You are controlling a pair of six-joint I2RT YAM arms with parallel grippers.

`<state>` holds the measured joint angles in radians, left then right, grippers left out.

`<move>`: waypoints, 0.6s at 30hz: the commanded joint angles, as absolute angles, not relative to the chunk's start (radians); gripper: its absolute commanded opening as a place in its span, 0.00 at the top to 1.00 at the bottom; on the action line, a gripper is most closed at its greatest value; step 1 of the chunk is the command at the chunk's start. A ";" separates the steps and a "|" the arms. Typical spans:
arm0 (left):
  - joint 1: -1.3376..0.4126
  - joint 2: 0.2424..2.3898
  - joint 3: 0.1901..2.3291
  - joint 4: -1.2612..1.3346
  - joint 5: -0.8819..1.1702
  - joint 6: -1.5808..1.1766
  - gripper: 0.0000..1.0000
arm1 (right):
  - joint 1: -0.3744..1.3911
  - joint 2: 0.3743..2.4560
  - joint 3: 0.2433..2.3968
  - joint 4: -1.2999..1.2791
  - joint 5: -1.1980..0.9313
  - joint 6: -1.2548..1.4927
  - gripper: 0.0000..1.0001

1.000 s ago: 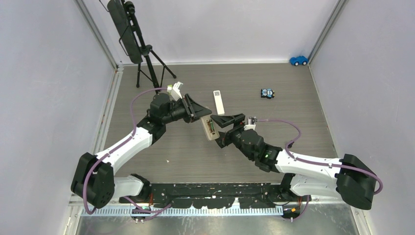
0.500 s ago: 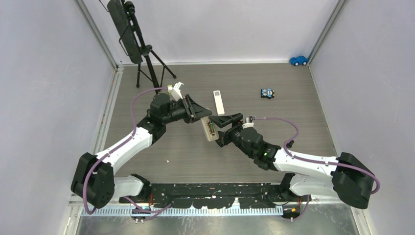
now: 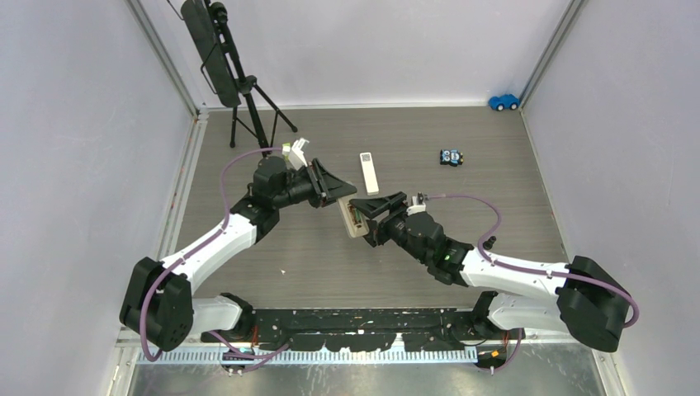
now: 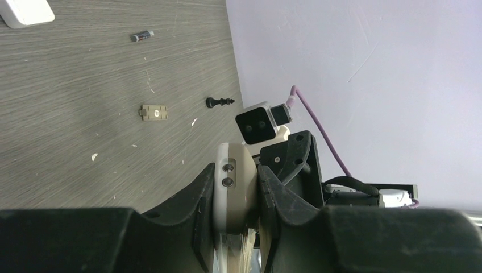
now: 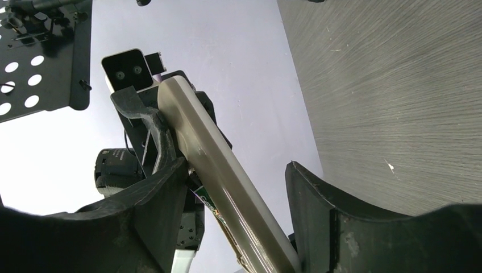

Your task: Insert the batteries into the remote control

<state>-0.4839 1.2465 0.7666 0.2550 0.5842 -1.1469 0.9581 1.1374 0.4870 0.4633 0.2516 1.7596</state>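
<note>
My left gripper (image 4: 236, 170) is shut on one end of a beige remote control (image 4: 233, 176) and holds it above the table (image 3: 347, 216). My right gripper (image 5: 234, 168) is open and straddles the remote's long body (image 5: 221, 165). Its left finger lies against the remote, while the right finger stands apart from it. A green-printed battery (image 5: 209, 203) shows in the remote's open underside. Another battery (image 4: 141, 36) lies loose on the table. In the top view my right gripper (image 3: 373, 216) meets the left gripper (image 3: 338, 196) at mid-table.
A beige battery cover (image 4: 154, 112) and a small black knob-like piece (image 4: 219, 102) lie on the table. A white remote (image 3: 368, 172) lies behind the grippers. A small toy (image 3: 450, 157), a blue toy car (image 3: 503, 101) and a black tripod (image 3: 235, 74) stand further back.
My right gripper has shifted slightly left onto the remote and its jaws have narrowed around it. The left arm and the remote have stayed still.
</note>
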 commanded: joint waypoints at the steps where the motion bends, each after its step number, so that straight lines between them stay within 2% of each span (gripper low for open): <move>1: -0.480 1.215 0.813 0.248 0.594 -1.159 1.00 | 0.954 1.145 0.528 0.504 0.220 1.748 0.38; 8: -0.480 1.208 0.823 0.235 0.600 -1.222 1.00 | 0.953 1.149 0.520 0.514 0.201 1.716 0.55; 11: -0.480 1.208 0.825 0.241 0.610 -1.257 1.00 | 0.953 1.143 0.520 0.501 0.199 1.687 0.58; 13: -0.480 1.207 0.827 0.245 0.613 -1.260 1.00 | 0.953 1.132 0.516 0.496 0.204 1.665 0.53; 16: -0.479 1.208 0.831 0.228 0.609 -1.224 1.00 | 0.953 1.093 0.506 0.495 0.223 1.624 0.31; 18: -0.476 1.215 0.831 0.236 0.620 -1.191 1.00 | 0.948 1.054 0.502 0.481 0.231 1.584 0.21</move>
<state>-0.4728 1.2430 0.7837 0.1890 0.5739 -1.2598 0.9516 1.1316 0.4881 0.4828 0.2150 1.6669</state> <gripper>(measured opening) 0.285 0.713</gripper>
